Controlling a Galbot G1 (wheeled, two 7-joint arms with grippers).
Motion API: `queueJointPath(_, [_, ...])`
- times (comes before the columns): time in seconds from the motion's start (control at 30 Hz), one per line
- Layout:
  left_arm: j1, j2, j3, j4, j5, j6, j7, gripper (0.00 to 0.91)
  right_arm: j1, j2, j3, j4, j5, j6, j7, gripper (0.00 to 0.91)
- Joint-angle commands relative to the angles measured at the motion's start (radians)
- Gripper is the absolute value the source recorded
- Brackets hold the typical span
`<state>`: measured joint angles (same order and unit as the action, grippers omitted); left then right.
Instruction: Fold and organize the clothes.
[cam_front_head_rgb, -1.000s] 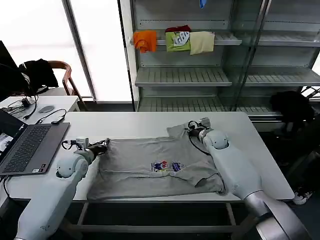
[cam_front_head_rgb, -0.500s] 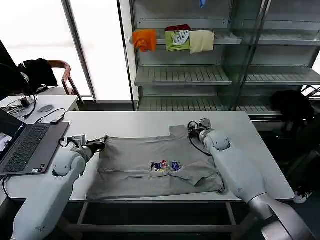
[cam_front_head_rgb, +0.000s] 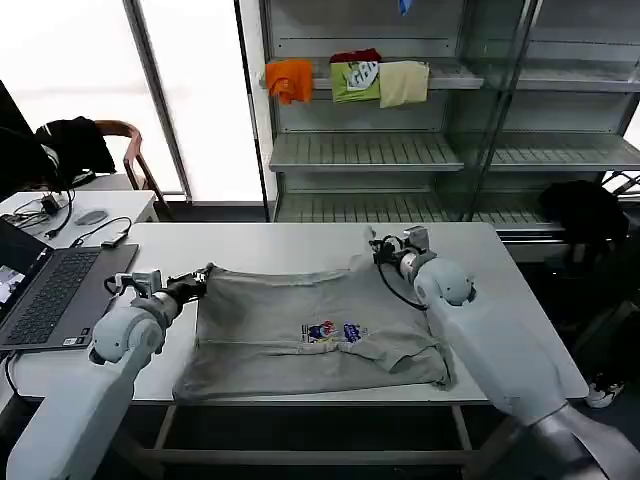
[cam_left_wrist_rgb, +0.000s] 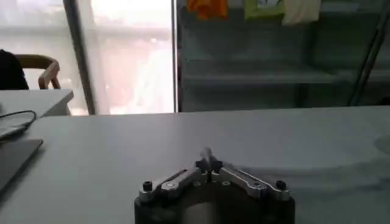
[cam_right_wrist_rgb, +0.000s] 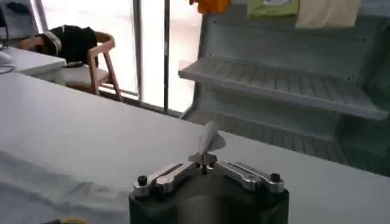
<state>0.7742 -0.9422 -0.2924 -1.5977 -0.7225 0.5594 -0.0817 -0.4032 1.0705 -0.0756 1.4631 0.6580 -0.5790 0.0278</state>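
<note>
Bright daylight through tall blown-out white window panes (cam_front_head_rgb: 200, 90); glare washes left wrist view, background soft, faint shadows under white desk (cam_front_head_rgb: 300, 250).

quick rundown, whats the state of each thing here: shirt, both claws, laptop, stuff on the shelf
light grey cotton short-sleeved shirt with small multicoloured chest print: partly folded on the white table, far corners pinched
left claw: shut on the shirt's far left corner
right claw: shut on the shirt's far right corner, fabric raised
grey laptop: open, screen lit
small orange, green and cream garments: draped over the shelf edge
</note>
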Motion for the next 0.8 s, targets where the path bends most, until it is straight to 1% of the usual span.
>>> queueJointPath(0.03, [0.127,0.014,-0.060,-0.150,-0.004,-0.010,-0.019,0.010,-0.099,-0.116,0.023,0.227,0.063,0.001,0.034,0.000])
queueJointPath(0.1, [0.161,0.013,-0.075,-0.203,0.006,0.003,-0.034,0.010,-0.151,-0.142,0.047,0.269,0.063,0.002,0.033,0.000])
queueJointPath(0.17, [0.181,0.009,-0.086,-0.221,0.025,0.012,-0.050,0.010,-0.185,-0.150,0.061,0.284,0.063,0.001,0.037,0.000])
queueJointPath(0.23, [0.206,0.007,-0.103,-0.242,0.042,0.017,-0.073,0.010,-0.241,-0.170,0.091,0.331,0.061,0.001,0.043,0.000])
queueJointPath(0.47, [0.306,0.027,-0.154,-0.337,0.046,0.018,-0.058,0.010,-0.344,-0.210,0.155,0.425,0.053,0.001,0.052,0.000])
queueJointPath(0.6, [0.341,0.032,-0.174,-0.360,0.071,0.019,-0.052,0.010,-0.401,-0.229,0.196,0.483,0.053,0.002,0.052,0.000])
queueJointPath(0.8, [0.364,0.038,-0.186,-0.345,0.098,0.019,-0.034,0.010,-0.460,-0.238,0.226,0.559,0.050,0.001,0.053,0.000])
